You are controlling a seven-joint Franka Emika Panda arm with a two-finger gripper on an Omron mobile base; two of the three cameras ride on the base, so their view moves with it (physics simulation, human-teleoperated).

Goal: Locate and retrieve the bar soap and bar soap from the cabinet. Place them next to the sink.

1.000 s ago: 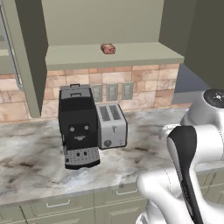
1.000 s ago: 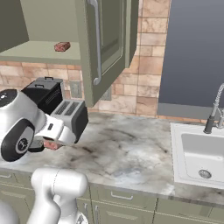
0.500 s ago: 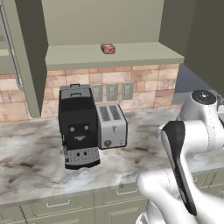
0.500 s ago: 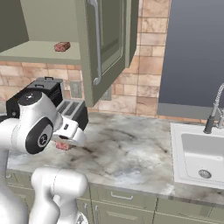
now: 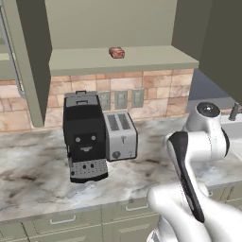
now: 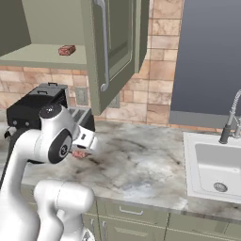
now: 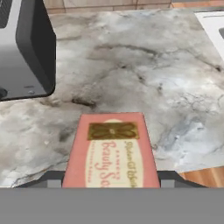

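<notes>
**Pink soap in the gripper, above the counter**

Pink and brown, one bar soap sits in the gripper. In the hand view it is big and close, with a gold mark and curly writing on its pale top. The dark finger tips show on both sides of it, tight against it, so the gripper is closed on the soap. In the right base view the same soap peeks out as a small red bit under the arm's hand, a little above the counter.

Under the held soap is the grey marble counter top. The silver toaster is to the left in the hand view. A white corner of the sink shows far to the right.

The other bar soap lies on the shelf inside the open green cabinet, up above the toaster and the black coffee machine. In the right base view that soap is on the shelf too, left of the open cabinet door with its thin metal handle.

The sink is at the right end of the counter, with the dark faucet behind it. The held soap is well apart from the sink, near the toaster. Low drawers run under the counter.
</notes>
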